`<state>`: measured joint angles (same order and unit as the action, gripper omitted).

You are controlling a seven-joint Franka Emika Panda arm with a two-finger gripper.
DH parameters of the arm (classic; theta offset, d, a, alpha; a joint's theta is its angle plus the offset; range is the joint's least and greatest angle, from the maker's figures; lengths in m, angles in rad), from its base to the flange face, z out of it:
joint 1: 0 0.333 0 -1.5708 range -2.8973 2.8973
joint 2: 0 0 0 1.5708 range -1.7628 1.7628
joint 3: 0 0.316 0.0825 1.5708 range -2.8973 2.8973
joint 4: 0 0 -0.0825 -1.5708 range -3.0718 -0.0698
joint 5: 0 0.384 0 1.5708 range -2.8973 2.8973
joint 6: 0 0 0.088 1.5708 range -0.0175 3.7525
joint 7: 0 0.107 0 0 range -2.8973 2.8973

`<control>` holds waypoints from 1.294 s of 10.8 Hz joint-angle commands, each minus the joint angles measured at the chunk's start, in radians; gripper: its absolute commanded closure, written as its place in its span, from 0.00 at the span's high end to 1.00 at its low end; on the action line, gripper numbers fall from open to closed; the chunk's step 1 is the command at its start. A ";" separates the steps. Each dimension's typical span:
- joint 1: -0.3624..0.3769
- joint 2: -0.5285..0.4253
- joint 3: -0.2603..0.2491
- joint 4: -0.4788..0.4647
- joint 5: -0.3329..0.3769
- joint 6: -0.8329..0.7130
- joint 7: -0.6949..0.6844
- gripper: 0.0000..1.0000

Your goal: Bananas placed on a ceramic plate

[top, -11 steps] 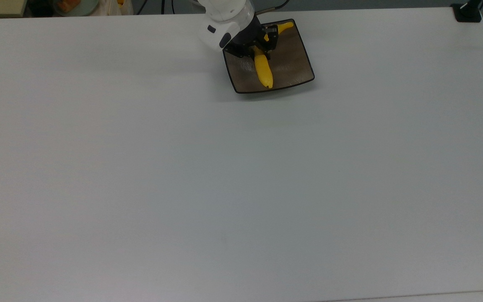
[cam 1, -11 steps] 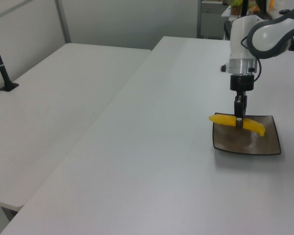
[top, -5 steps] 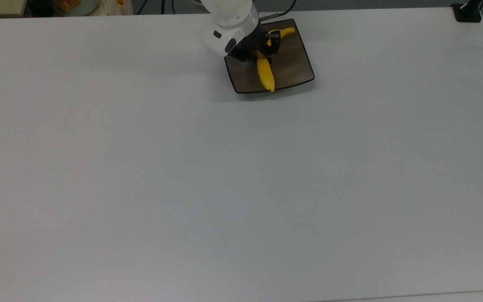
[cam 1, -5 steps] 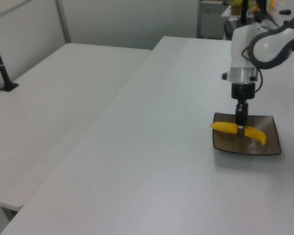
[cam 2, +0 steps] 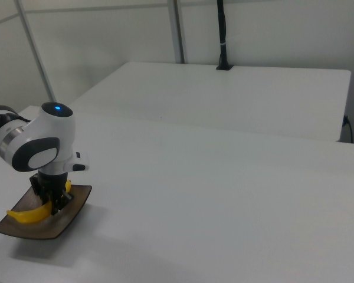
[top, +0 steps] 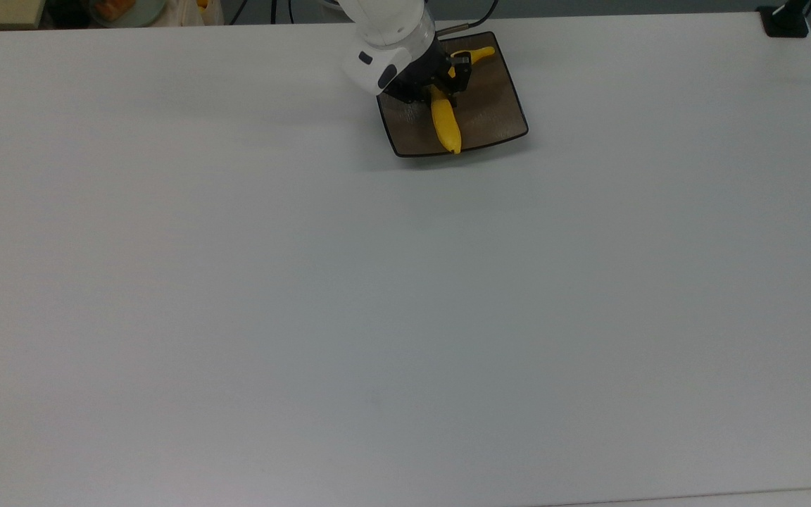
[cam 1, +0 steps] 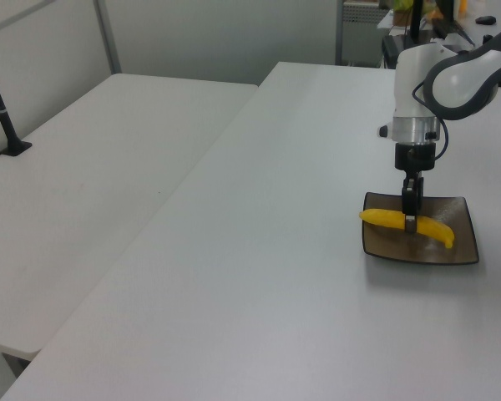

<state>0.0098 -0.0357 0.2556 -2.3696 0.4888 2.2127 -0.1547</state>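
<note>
A curved yellow banana (top: 445, 125) lies across the square brown ceramic plate (top: 497, 105) near the far edge of the white table. My gripper (top: 443, 88) points down at a slant over the banana's middle and is shut on it. In the left view the banana (cam 1: 384, 217) sits low on the plate (cam 1: 459, 251), one end reaching past the plate's left rim, with the gripper (cam 1: 410, 219) clamped at its centre. In the right view the white arm head stands over the plate (cam 2: 53, 230); the banana (cam 2: 26, 216) pokes out to the right view's left of the gripper (cam 2: 54, 203).
A black post base (top: 786, 21) stands at the table's far right corner in the top view. Bags and clutter (top: 124, 10) sit beyond the far left edge. A second white table (cam 1: 83, 184) with a black post (cam 1: 4, 125) adjoins on the left view's left.
Over the last second the gripper came down with the banana, bringing it from above the plate to plate level. It has barely moved in the last half second.
</note>
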 commanded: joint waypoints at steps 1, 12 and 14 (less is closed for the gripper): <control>0.013 -0.016 0.001 -0.016 0.011 0.025 0.021 0.76; -0.004 -0.036 -0.002 0.609 -0.371 -0.535 0.328 1.00; -0.007 -0.036 -0.013 0.691 -0.438 -0.613 0.323 1.00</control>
<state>0.0051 -0.0854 0.2542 -1.7760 0.1207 1.6897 0.1564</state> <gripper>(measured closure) 0.000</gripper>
